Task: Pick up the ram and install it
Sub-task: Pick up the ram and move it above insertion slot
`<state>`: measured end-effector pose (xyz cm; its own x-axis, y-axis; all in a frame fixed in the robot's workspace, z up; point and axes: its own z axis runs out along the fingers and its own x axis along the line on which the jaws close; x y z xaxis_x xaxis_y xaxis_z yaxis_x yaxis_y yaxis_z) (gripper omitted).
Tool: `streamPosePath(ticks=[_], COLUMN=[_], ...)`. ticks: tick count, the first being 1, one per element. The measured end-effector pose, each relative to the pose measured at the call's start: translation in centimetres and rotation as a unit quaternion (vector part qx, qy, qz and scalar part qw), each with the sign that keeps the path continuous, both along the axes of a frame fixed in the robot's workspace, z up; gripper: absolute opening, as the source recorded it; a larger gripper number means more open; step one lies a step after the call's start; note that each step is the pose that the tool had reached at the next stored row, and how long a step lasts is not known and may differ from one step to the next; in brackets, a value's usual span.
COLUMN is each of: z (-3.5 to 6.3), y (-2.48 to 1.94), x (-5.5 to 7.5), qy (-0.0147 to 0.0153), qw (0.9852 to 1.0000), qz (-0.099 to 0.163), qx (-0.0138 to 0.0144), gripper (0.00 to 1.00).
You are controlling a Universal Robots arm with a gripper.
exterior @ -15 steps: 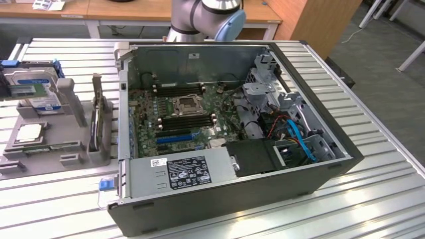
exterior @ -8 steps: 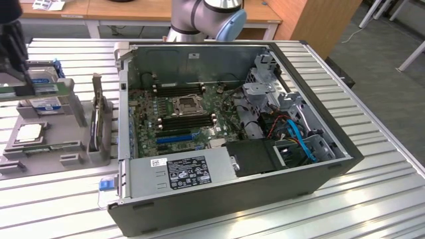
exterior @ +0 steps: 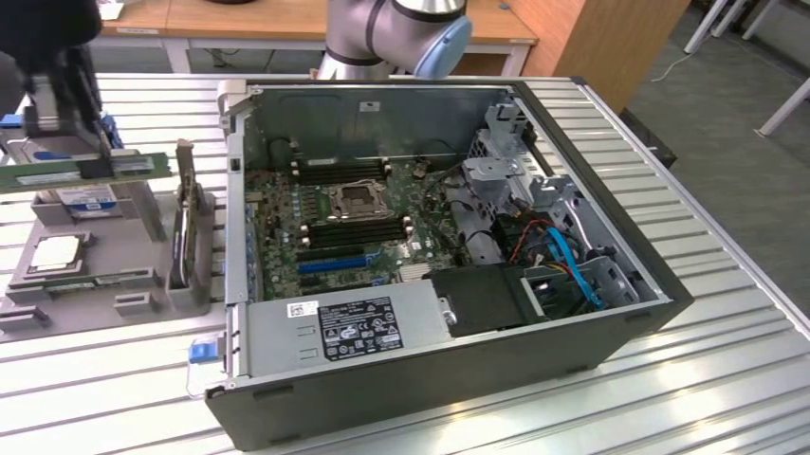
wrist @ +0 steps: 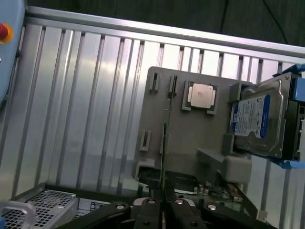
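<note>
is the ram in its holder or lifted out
Lifted out: the gripper holds the ram in the air above the grey holder.

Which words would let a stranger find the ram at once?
Look at the exterior view's left of the open computer case, where a grey parts holder sits. Above it, the jaws of the gripper are shut on the ram: a long, thin green board held level, unlike the silver processor and blue-labelled hard drive resting on the holder.
</note>
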<state>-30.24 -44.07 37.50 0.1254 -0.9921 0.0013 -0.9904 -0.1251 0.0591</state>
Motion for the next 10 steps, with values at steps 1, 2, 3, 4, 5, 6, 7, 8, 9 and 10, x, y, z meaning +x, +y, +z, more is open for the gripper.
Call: streamPosePath(ticks=[1, 2, 3, 4, 5, 6, 7, 8, 9, 10], z=[0.0, 0.0, 0.0, 0.01, 0.0, 0.0, 0.0, 0.0, 0.0, 0.01], y=[0.0, 0.0, -0.01, 0.0, 0.0, 0.0, 0.0, 0.0, 0.0, 0.0], x=[0.4, 0.8, 1.2, 1.6, 2.0, 2.5, 2.9, 3.3, 3.7, 4.2], qy=[0.0, 0.0, 0.0, 0.0001, 0.0, 0.0, 0.0, 0.0, 0.0, 0.0], qw=[1.0, 1.0, 1.0, 1.0, 1.0, 1.0, 1.0, 1.0, 1.0, 0.9999], qz=[0.0, 0.001, 0.001, 0.002, 0.002, 0.003, 0.003, 0.003, 0.004, 0.004], qx=[0.0009, 0.0018, 0.0026, 0.0036, 0.0045, 0.0054, 0.0063, 0.0073, 0.0084, 0.0097], gripper=[0.14, 0.14, 0.14, 0.14, 0.14, 0.14, 0.14, 0.14, 0.14, 0.14])
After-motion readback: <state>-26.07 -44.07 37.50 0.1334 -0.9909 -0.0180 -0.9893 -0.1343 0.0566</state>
